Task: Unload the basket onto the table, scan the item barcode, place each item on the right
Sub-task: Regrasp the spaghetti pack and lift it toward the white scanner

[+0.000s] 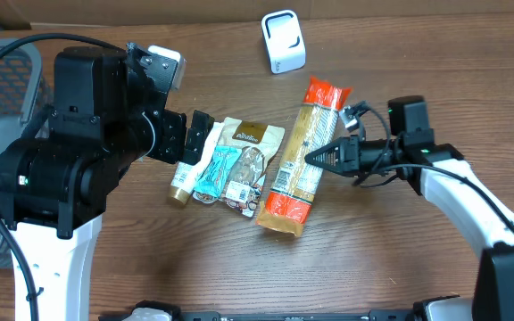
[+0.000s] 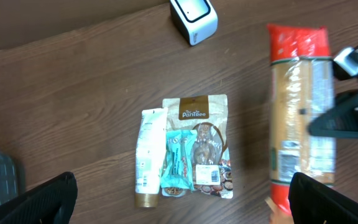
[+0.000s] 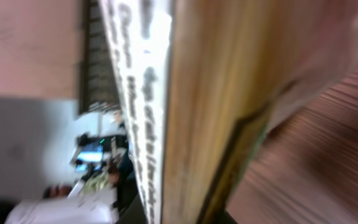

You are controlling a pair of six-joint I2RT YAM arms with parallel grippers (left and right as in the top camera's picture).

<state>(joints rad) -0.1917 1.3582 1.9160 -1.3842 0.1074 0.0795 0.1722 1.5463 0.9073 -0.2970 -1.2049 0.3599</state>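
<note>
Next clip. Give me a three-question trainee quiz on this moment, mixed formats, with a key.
1. Which item lies between the tube and the brown pouch?
2. The right gripper is shut on: A the tube, B the pasta pack, C the brown pouch.
3. True or false: the left gripper is shut.
Key: 1 the teal snack pack; 2 B; 3 false, it is open.
</note>
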